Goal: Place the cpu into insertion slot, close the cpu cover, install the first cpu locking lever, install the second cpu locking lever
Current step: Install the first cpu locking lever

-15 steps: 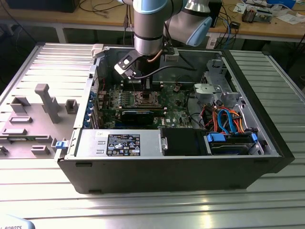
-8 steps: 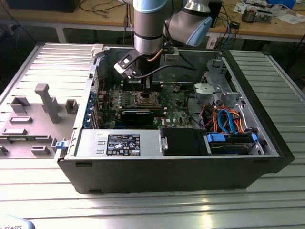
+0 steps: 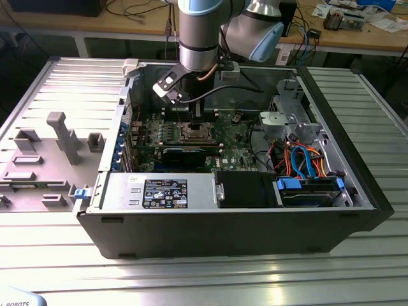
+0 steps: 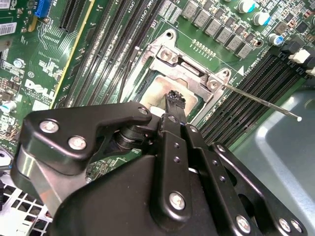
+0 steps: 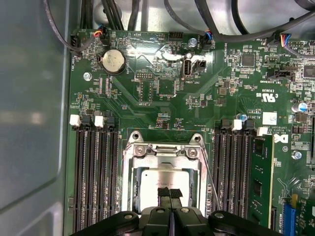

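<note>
The cpu (image 5: 152,179) lies flat in the insertion slot (image 5: 129,196) on the green board; its silver-tan top also shows in the second wrist view (image 4: 158,91). The silvery cpu cover (image 5: 165,151) lies down around the chip, and its frame shows again as the cpu cover (image 4: 189,71). My gripper (image 5: 170,193) is shut, its two black fingertips pressed together right above the chip with nothing between them. One thin locking lever (image 4: 261,101) sticks out free over the memory slots; a second lever (image 4: 128,73) runs along the socket's other side. In the exterior view my gripper (image 3: 196,116) hangs just over the socket (image 3: 193,132).
Long black memory slots (image 5: 96,177) flank the socket on both sides, one holding a green module (image 5: 258,187). Cables (image 5: 221,29) run along the board's edge. The computer case (image 3: 229,223) stands open on a ribbed metal table, with drive cages and blue cables (image 3: 306,162).
</note>
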You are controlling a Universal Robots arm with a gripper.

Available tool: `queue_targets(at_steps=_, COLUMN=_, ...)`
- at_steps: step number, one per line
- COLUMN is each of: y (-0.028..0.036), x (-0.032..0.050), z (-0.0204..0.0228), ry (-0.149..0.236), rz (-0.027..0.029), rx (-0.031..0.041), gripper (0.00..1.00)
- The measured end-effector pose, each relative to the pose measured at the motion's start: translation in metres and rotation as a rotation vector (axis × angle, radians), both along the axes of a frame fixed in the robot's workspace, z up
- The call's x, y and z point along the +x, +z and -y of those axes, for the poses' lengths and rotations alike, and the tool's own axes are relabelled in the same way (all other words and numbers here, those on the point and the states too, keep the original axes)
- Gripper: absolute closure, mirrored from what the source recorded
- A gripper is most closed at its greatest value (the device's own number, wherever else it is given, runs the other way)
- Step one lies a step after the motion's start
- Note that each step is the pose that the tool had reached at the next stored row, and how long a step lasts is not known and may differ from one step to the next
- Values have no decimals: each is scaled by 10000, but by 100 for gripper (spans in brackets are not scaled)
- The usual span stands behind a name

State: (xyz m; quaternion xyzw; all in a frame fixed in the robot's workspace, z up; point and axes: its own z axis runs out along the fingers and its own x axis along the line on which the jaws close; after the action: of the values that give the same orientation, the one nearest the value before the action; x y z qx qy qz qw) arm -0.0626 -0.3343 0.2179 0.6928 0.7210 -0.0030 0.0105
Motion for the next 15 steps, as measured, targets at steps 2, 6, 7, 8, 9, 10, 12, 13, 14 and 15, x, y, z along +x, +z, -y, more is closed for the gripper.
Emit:
queue_targets(at_steps=2, y=7, x=0, z=0, ry=0, rz=1, rx=1, gripper=89)
queue_targets(at_steps=6, y=31, x=0, z=0, ry=0, rz=0, rx=0, gripper=89)
queue_targets(at_steps=7, y=38, x=0, z=0, ry=0, rz=0, rx=0, gripper=89)
queue_targets(at_steps=8, y=43, x=0, z=0, ry=0, rz=0, rx=0, gripper=89)
queue_targets(at_steps=9, y=47, x=0, z=0, ry=0, rz=0, rx=0, gripper=89)
queue_targets(at_steps=10, y=53, x=0, z=0, ry=0, rz=0, rx=0, gripper=89)
queue_targets(at_steps=12, y=56, x=0, z=0, ry=0, rz=2, rx=2, gripper=89)
queue_targets(at_steps=13, y=56, x=0, z=0, ry=0, rz=2, rx=2, gripper=89)
queue_targets(at_steps=14, y=57, x=0, z=0, ry=0, rz=0, rx=0, gripper=89)
queue_targets(at_steps=15, y=58, x=0, z=0, ry=0, rz=0, rx=0, gripper=89)
